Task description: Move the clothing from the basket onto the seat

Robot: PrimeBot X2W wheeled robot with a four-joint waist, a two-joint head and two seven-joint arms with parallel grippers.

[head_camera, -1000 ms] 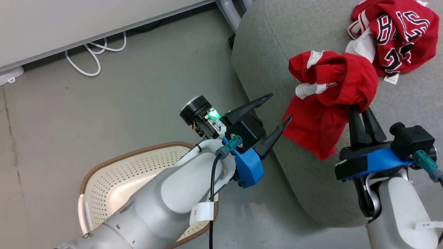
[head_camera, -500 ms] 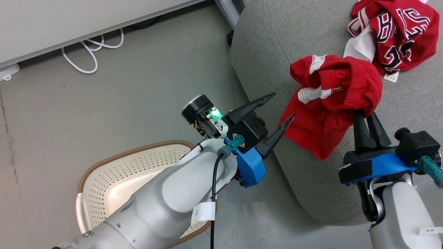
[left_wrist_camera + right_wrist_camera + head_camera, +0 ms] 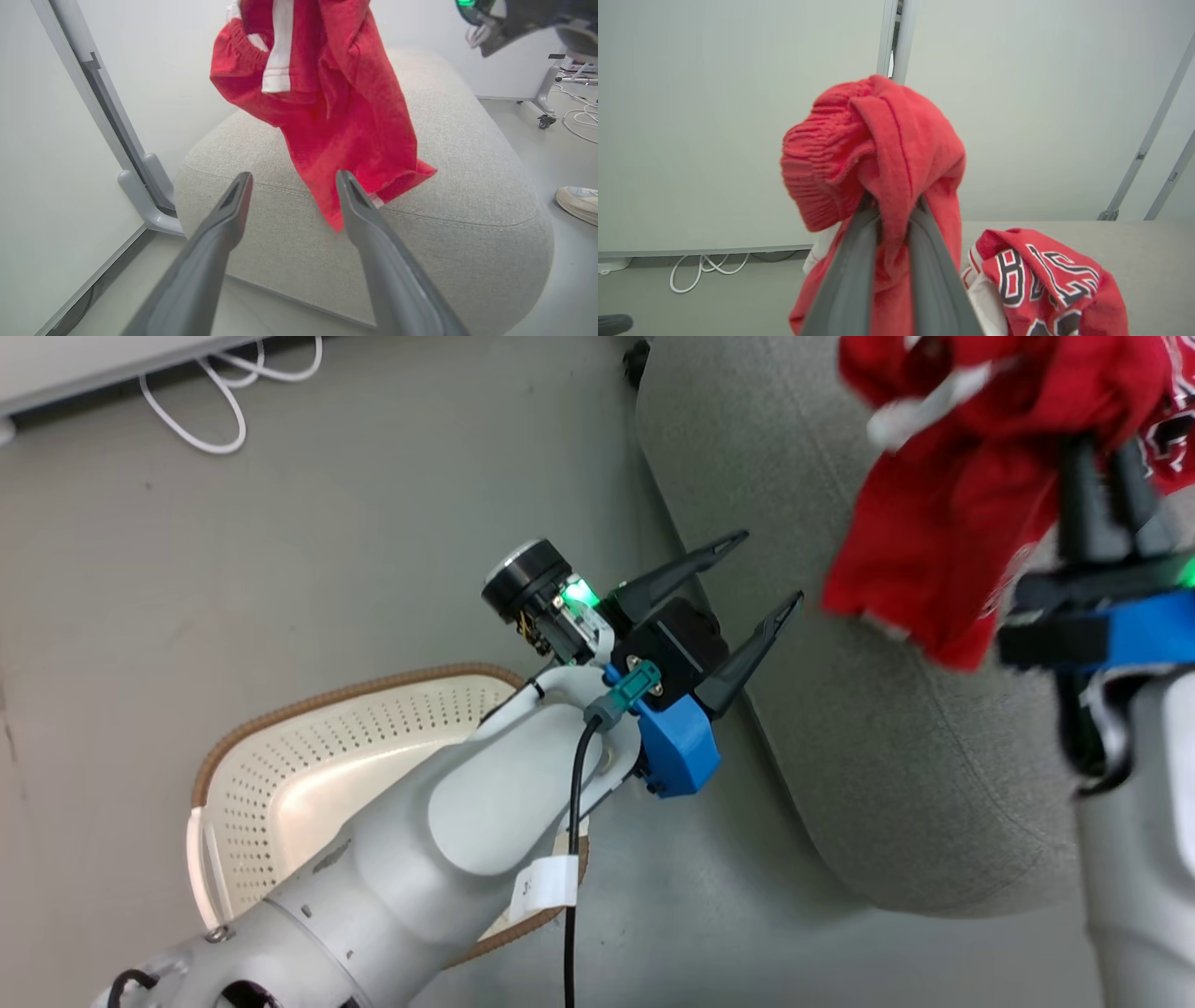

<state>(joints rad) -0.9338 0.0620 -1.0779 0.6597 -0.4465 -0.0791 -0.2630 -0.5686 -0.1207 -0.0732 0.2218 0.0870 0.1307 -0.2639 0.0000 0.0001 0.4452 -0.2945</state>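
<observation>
The right hand (image 3: 1102, 457) is closed to a narrow gap on a bunched fold of the red soft-fabric garment with white trim (image 3: 943, 523), which hangs raised above the large grey fabric-upholstered seat (image 3: 840, 728), near its rounded front edge. The grip takes one fold only; the ribbed band slumps over the fingertips, so the fabric could slip out before the hand is well over the seat. The hem hangs over the seat's edge zone, but a release here would probably let the garment drop onto the seat. The left hand (image 3: 770, 567) is spread wide and empty just beside the seat's edge, close to the hem; a swing could snag it. A red jersey with black-and-white lettering (image 3: 1041, 275) already lies on the seat. The cream perforated plastic basket with brown rim (image 3: 308, 775) stands on the floor near the seat.
</observation>
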